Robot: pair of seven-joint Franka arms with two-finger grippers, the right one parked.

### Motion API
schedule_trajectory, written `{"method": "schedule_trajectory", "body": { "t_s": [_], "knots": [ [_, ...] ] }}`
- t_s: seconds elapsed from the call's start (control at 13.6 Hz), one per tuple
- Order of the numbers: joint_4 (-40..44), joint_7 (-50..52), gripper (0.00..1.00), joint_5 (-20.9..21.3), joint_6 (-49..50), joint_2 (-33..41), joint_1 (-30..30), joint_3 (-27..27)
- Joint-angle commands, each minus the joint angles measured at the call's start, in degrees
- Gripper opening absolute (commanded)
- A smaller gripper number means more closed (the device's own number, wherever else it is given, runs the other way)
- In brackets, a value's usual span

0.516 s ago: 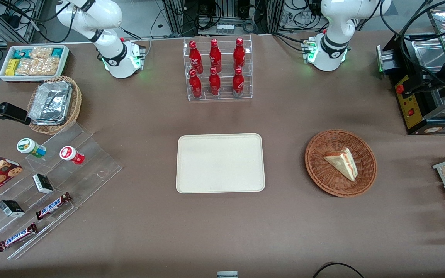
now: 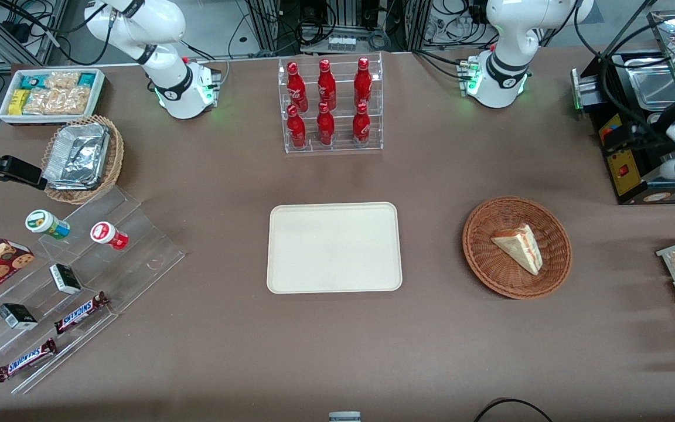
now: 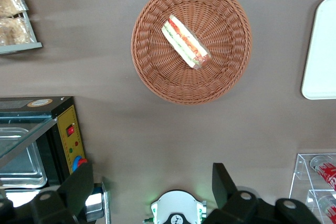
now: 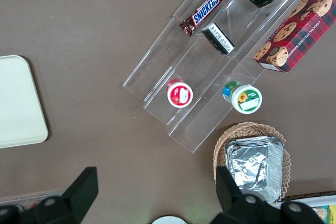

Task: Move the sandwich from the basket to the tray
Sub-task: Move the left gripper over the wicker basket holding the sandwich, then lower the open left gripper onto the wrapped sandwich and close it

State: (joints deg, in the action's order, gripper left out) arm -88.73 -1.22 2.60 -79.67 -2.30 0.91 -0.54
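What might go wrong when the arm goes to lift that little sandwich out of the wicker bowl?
The open gripper hangs high above the table, nothing held. The triangular pale-bread sandwich lies slanted in the round reddish-brown wicker basket, so badly lined-up fingers might squash it or push out its filling. The basket may also lift or slide along. Carried to the flat cream rectangular tray, a loosely held wedge might drop short.
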Motion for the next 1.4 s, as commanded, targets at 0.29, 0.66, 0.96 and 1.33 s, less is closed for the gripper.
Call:
{"method": "schedule_trajectory", "body": {
  "t_s": [0.29, 0.66, 0.96, 1.33],
  "knots": [
    [-25.0, 13.0, 1.00, 1.6, -25.8, 2.6, -0.7, -0.3],
    [-37.6, 34.1, 1.00, -1.0, -44.8, 2.0, 0.0, -0.4],
    [-38.1, 39.6, 1.00, -5.8, -49.9, -1.4, 2.1, -0.3],
    [-38.1, 45.7, 1.00, -5.8, -56.0, -6.2, 5.2, 0.4]
  ]
}}
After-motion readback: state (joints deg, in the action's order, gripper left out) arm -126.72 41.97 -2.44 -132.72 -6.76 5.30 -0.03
